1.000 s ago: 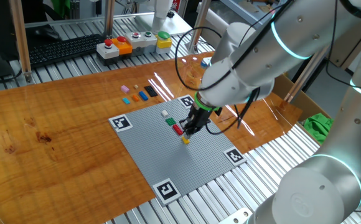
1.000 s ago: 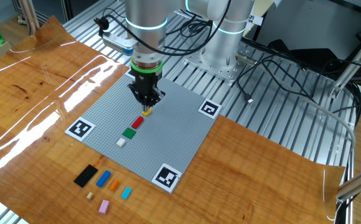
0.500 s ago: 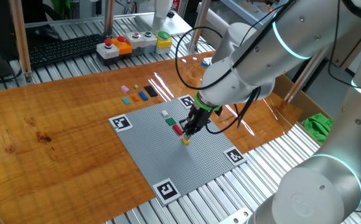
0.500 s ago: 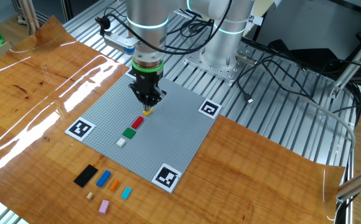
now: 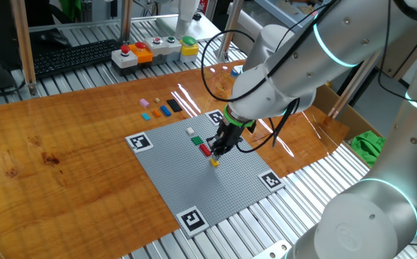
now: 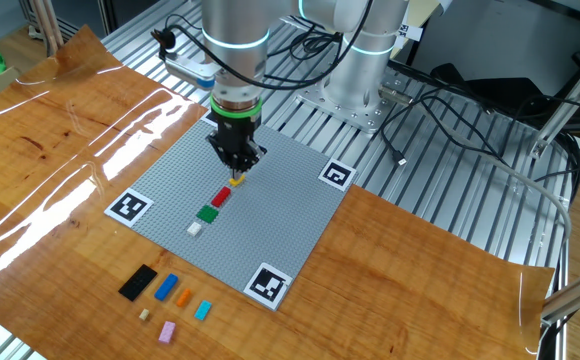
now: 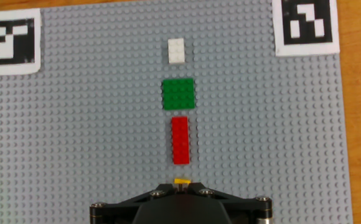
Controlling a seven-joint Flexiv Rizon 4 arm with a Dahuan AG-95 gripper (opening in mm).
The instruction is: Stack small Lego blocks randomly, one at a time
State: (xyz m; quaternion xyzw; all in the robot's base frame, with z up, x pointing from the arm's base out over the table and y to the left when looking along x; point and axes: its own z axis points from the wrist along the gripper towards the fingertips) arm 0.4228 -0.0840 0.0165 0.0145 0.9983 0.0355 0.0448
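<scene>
On the grey baseplate, the gripper is fully closed, seemingly pinching a yellow brick.

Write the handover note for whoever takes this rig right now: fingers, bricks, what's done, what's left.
Gripper: fingers shut, pointing straight down, on the small yellow Lego brick at the grey studded baseplate.
On the baseplate, in one line: long red brick, square green brick, small white brick, none stacked on another.
On the wooden tabletop beside the plate, not yet placed: black brick, blue brick, orange brick, cyan brick, pink brick and a tiny beige piece.
Left: release yellow, then bring these over one at a time.
</scene>
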